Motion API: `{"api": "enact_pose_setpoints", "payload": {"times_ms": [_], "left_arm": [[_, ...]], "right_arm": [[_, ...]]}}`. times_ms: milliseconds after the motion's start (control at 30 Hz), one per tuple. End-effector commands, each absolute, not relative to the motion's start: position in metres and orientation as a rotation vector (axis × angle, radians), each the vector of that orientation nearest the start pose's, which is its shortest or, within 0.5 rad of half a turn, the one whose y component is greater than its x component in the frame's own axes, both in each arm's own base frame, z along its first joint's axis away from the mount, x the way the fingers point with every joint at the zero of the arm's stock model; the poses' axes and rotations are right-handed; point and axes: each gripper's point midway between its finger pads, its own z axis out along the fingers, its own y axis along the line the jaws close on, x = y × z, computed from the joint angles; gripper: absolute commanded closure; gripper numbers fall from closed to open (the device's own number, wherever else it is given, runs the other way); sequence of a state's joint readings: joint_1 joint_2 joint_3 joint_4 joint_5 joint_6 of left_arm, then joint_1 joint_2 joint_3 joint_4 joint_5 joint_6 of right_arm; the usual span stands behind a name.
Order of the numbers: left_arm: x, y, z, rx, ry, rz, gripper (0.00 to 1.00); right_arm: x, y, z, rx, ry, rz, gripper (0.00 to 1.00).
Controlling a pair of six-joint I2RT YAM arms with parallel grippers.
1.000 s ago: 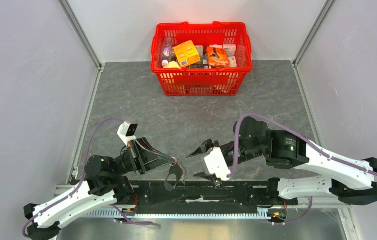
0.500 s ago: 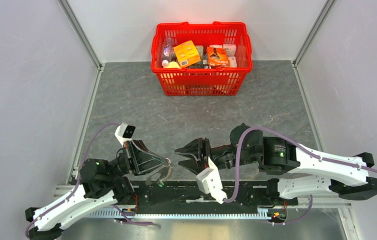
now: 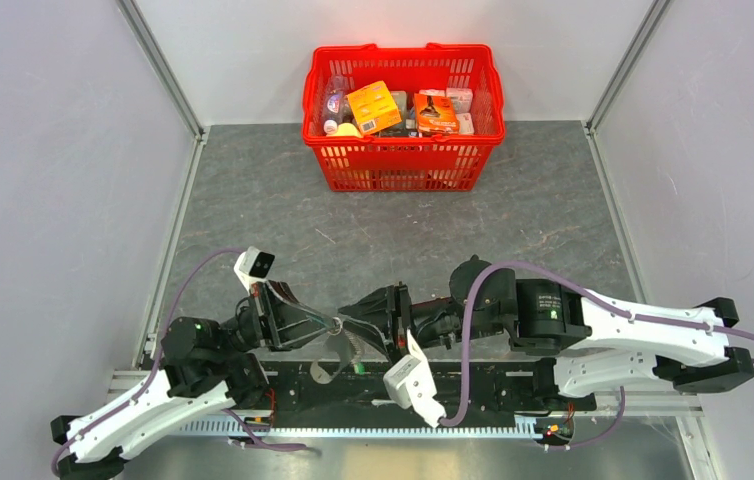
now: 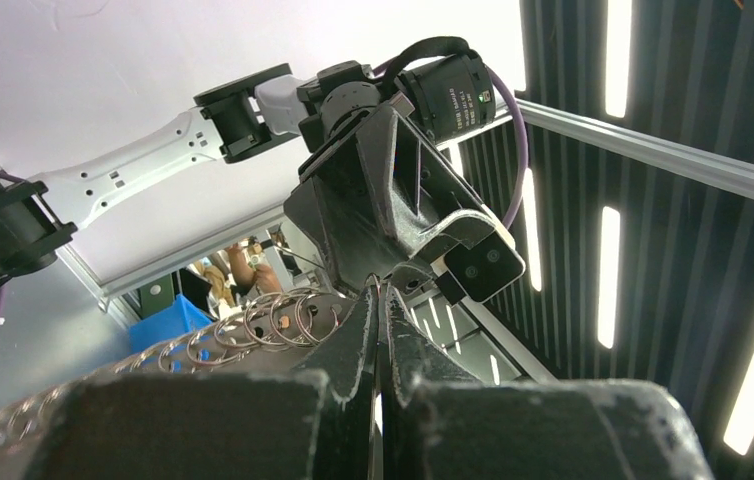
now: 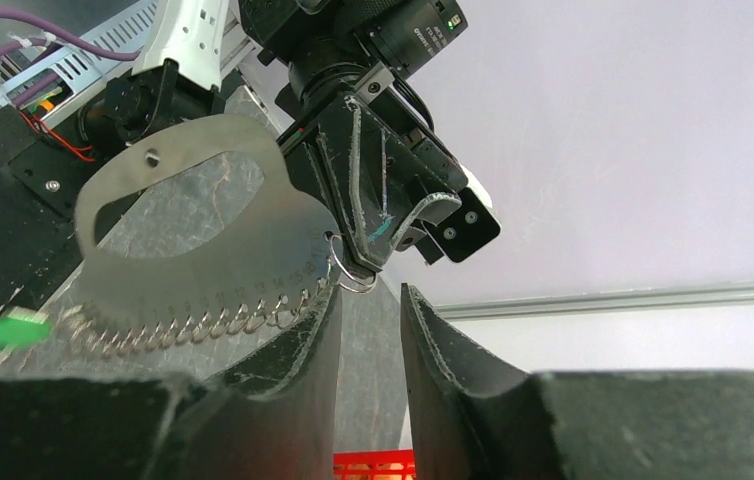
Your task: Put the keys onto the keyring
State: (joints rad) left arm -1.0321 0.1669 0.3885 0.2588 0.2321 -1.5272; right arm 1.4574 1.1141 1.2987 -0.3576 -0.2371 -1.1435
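The right gripper (image 5: 371, 296) has swung in from the right. A second ago it sat a little apart from the left gripper (image 3: 333, 323), and now the two are nose to nose at the near edge of the table (image 3: 553, 200). Its jaws have narrowed a lot over that second, leaving only a slim gap with nothing seen between the fingers. The left gripper stays clamped shut on the keyring (image 5: 350, 270), pinching the thin metal ring at its fingertips, just beyond the right fingers. The chain (image 5: 203, 322) trails off from the ring, with the grey metal plate hanging beside it. The green key (image 5: 8, 330) dangles at the chain's far end. The yellow one can't be made out. The red basket (image 3: 403, 165) hasn't budged at the back.
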Motion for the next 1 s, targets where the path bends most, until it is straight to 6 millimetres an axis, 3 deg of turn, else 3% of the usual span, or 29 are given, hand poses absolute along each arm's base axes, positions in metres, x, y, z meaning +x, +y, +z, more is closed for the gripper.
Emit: {"api": "enact_pose_setpoints", "payload": {"times_ms": [0,500,867,967], "left_arm": [[0.027,-0.202,0.388,-0.109,1.438,-2.392,0.98],[0.024,-0.198,0.391,-0.099,1.422,-2.408,0.98],[0.025,-0.200,0.388,-0.104,1.432,-2.409,0.98],[0.025,-0.200,0.388,-0.108,1.432,-2.408,0.95]], "right_arm": [[0.036,0.379,0.420,-1.695,0.221,0.376,0.66],[0.027,0.387,0.413,-1.765,0.184,0.353,0.70],[0.021,0.389,0.413,-1.788,0.163,0.359,1.00],[0.020,0.389,0.411,-1.797,0.165,0.362,1.00]]}}
